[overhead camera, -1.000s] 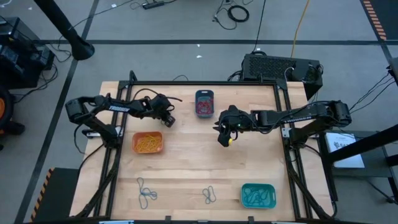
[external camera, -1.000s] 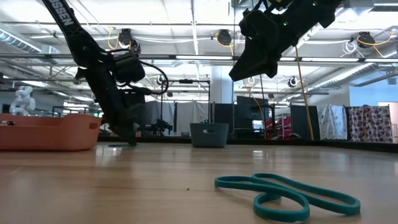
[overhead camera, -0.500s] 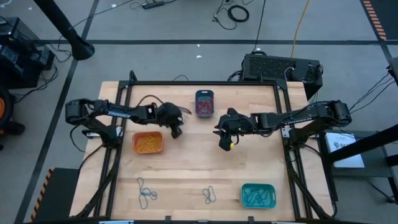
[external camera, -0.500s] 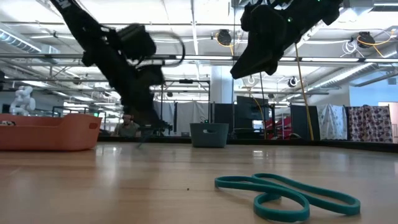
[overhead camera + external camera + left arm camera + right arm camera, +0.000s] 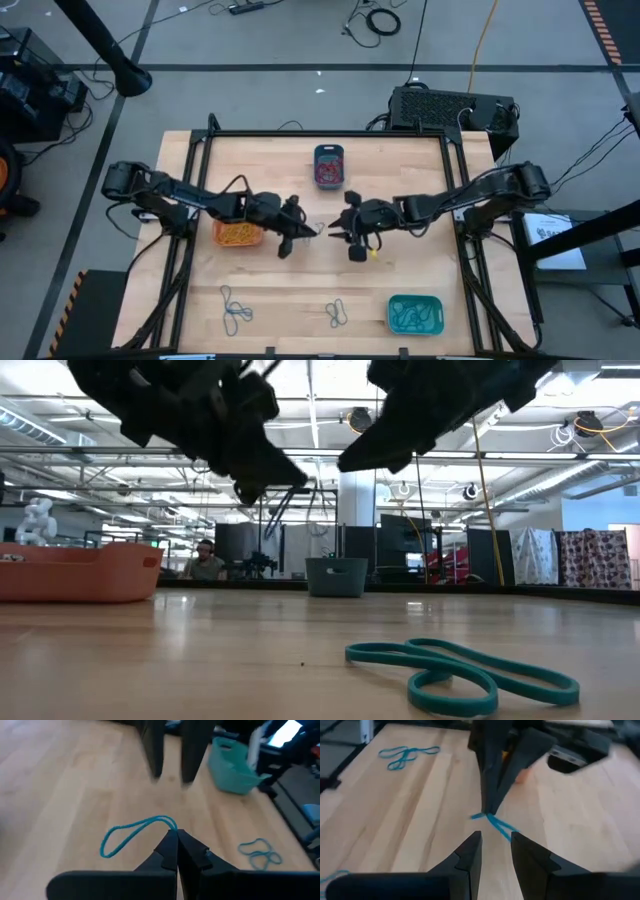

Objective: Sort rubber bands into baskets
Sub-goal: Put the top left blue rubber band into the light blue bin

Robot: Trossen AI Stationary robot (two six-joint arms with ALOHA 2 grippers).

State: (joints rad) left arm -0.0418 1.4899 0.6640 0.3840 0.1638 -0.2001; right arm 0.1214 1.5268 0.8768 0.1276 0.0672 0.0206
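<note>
My left gripper (image 5: 316,229) is over the middle of the table, shut on a thin teal rubber band (image 5: 131,833) that loops out from its tips. My right gripper (image 5: 337,233) faces it from the right. It is open, and its two fingers (image 5: 470,851) stand just short of the band's free end (image 5: 503,827). The orange basket (image 5: 237,232) sits behind the left arm, the dark blue basket (image 5: 329,166) at the far middle, and the turquoise basket (image 5: 414,314) near right. More rubber bands (image 5: 234,310) (image 5: 337,314) lie near the front edge. My left gripper pinches one end of the teal band (image 5: 171,824) between its two fingertips. The fingers come from the table's left, slanting down. The rest of the band hangs as a slack loop (image 5: 115,840) beyond the tips, clear of the table.
A teal band (image 5: 465,675) lies close in front of the low camera. Bare wood lies beneath both grippers. Black frame rails run along the table's left and right sides (image 5: 190,250) (image 5: 462,250).
My left gripper has swung from the far left, beside the orange basket, toward the table's right and near edge, rising and turning until its tips meet my right gripper. It has stayed shut. My right gripper has edged toward the left and rolled a little.
</note>
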